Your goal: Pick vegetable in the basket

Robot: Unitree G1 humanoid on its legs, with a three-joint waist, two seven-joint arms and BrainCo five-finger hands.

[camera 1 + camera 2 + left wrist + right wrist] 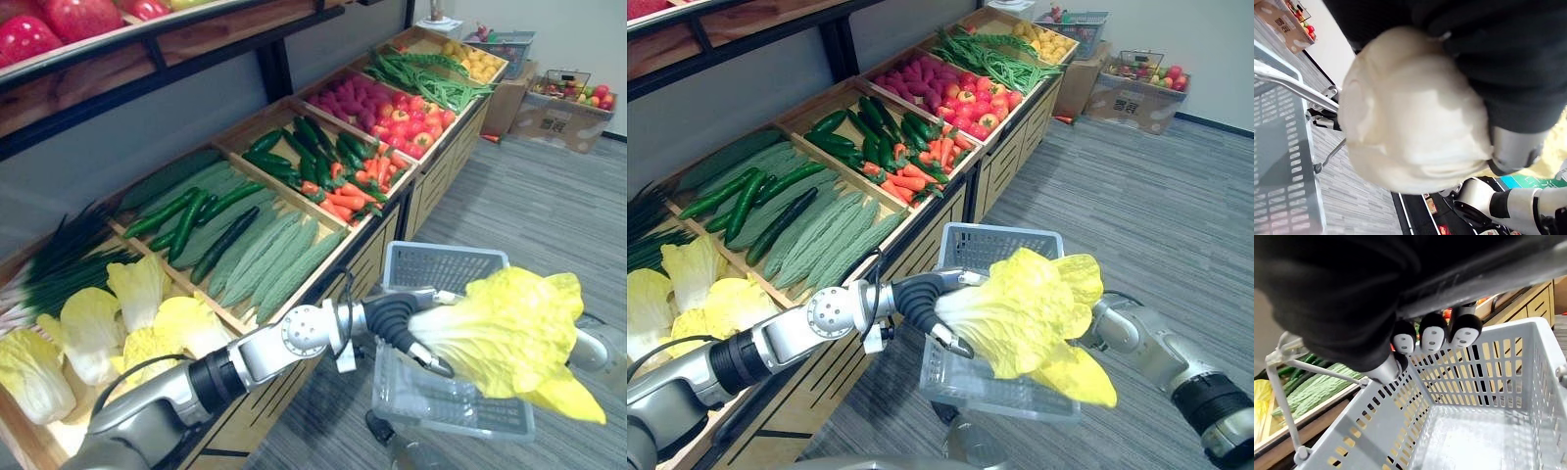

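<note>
A napa cabbage [514, 328] with yellow leaves and a white stalk hangs just above the grey plastic basket [441, 259]. My left hand [397, 318] reaches in from the lower left and is shut on the stalk end. In the left wrist view the pale stalk [1410, 112] sits against the dark cover. My right hand [1433, 335] has its fingers curled round the basket's grey handle bar, and the inside of the basket [1484, 431] is bare. In the eye views the leaves hide the right hand.
A wooden display stand [377, 240] runs along the left with more cabbages [147, 323], green onions, bitter gourds [274, 259], cucumbers, carrots [353, 191], tomatoes and green beans. Cardboard boxes and baskets [563, 103] stand by the far wall. Grey floor [549, 206] lies to the right.
</note>
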